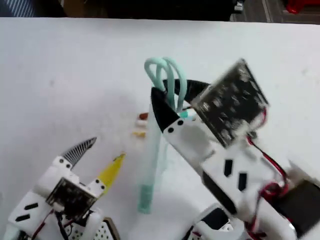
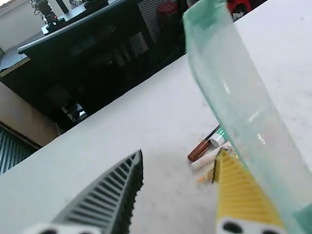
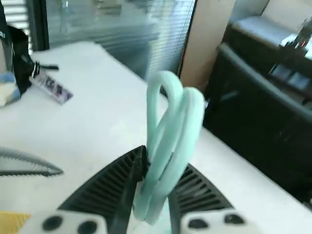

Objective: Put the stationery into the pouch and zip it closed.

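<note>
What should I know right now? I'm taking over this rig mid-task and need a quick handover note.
Right gripper: shut on the mint loop, holding that end of the clear green pouch up.
Left gripper: open, holding nothing, low over the table beside the pouch.
Stationery: a few small pens lying on the table next to the pouch, not inside it.
Done: pouch grasped by its loop, nothing more.
Left: put the stationery in, then zip the pouch closed.
</note>
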You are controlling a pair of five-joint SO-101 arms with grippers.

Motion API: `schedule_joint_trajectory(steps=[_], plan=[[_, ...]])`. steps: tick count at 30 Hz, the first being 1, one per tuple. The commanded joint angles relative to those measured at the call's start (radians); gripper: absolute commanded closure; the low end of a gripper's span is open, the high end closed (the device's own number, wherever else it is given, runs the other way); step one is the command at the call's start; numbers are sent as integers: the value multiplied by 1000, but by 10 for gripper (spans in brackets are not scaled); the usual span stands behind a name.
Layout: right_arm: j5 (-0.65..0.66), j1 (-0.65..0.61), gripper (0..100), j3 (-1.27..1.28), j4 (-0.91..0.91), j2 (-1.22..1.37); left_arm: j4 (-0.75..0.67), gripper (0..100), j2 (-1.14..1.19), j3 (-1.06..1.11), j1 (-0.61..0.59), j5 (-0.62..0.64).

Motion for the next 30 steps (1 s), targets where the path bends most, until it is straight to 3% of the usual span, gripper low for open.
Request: schedule_joint_trajectory(steps=[1, 5, 10, 16, 21, 30], plan=[[-2, 39, 982, 74, -31, -38, 14, 747, 4, -100, 24, -2], [-5, 42, 982, 80, -70, -41, 15, 747, 5, -173, 28, 5], [-9, 31, 982, 75, -77, -41, 14, 724, 7, -167, 33, 103], [-3, -76, 982, 0, -79, -31, 3, 675, 7, -94, 173, 233], [-2, -102, 982, -8, -94, -41, -74, 676, 33, -61, 286, 236], [26, -225, 982, -72, -42, -44, -244, 673, 275, -54, 291, 322]])
